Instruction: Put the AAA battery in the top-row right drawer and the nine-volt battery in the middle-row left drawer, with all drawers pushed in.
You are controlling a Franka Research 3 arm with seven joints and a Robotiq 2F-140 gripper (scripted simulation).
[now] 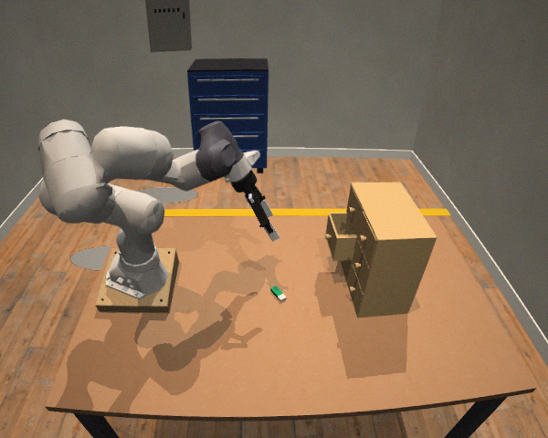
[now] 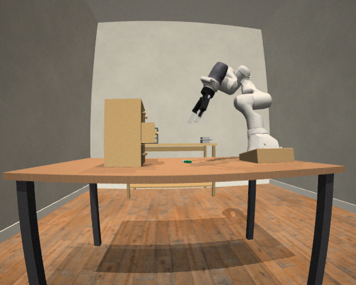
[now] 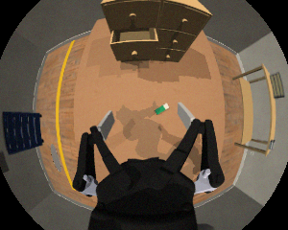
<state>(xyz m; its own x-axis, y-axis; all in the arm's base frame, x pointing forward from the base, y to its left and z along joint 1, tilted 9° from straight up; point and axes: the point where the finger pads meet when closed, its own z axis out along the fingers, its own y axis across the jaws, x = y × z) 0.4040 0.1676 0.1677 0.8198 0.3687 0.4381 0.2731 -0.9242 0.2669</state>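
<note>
A small green and white battery lies flat on the table between the robot's base and the chest. The small wooden chest stands upright at the right, with its drawer fronts facing the robot. One drawer on the left side, in the middle row, is pulled partway out; I cannot make out what is inside it. The other drawers look pushed in. My gripper is open and empty, tilted towards the chest, high above the table and behind the battery.
The robot's base stands on a wooden plinth at the table's left. A blue tool cabinet and a yellow floor line lie beyond the table. A wooden bench stands behind the table in the exterior view.
</note>
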